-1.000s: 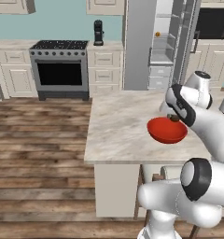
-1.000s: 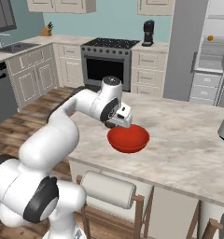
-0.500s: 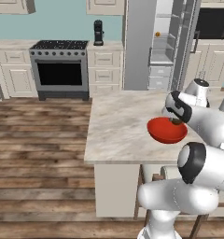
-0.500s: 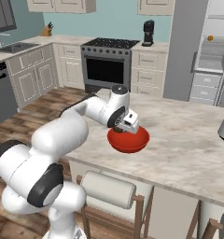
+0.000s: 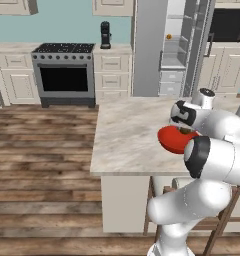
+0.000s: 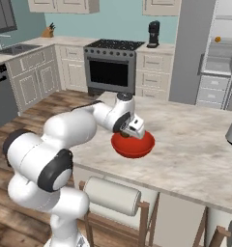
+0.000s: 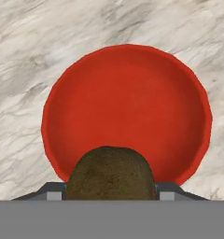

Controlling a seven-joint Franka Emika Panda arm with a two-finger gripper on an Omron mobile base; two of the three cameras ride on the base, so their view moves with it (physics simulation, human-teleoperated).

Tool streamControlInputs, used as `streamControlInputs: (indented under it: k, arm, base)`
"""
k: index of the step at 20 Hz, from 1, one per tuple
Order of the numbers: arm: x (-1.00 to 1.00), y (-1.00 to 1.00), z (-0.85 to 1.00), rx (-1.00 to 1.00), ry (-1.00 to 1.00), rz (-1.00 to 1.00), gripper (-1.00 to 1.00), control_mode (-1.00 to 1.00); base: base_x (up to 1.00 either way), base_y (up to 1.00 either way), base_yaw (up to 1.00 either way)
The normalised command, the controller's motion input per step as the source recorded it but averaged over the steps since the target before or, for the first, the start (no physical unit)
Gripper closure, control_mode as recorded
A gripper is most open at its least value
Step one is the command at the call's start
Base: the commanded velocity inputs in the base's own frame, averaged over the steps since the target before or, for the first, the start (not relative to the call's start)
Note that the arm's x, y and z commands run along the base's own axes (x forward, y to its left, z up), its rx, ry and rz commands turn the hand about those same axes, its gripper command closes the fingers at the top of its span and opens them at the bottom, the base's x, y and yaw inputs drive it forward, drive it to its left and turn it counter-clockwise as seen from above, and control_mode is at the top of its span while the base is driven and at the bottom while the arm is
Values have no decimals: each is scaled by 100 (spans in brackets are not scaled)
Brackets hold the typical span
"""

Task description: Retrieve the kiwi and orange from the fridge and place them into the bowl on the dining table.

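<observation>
Now, kiwi: the kiwi [image 7: 111,173] is sitting between the fingertips, hanging directly above the bowl [image 7: 128,112].
Gripper: the gripper [image 6: 134,133] is clasping the kiwi, poised over the bowl's near rim.
Bowl: resting on the dining table [image 5: 127,135], toward its stool-side edge.
Orange: the orange [image 6: 217,39] is waiting far behind the bowl, inside the open fridge [image 6: 223,53].
Risk: releasing this close to the rim, the fruit could be bouncing out and rolling across the marble.

Steel oven range [image 5: 63,71] w/ coffee maker [image 5: 105,35] just beside it at 3 o'clock. Sink [image 6: 12,48] and knife block [image 6: 48,32] on wall desk. Wood plank floor [image 5: 42,150]; stools [image 6: 113,202] nearby.
</observation>
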Motion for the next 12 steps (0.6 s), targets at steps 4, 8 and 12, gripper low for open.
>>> streamControlInputs:
  k: [4,8,12]
  arm:
    - [27,-3,-31,0,0,-6,100,-100]
    - [31,-11,-31,0,1,-5,100,-100]
    - [30,-19,-27,0,2,-4,100,-100]
  base:
    - [0,0,0]
    - [0,0,0]
    - [0,0,0]
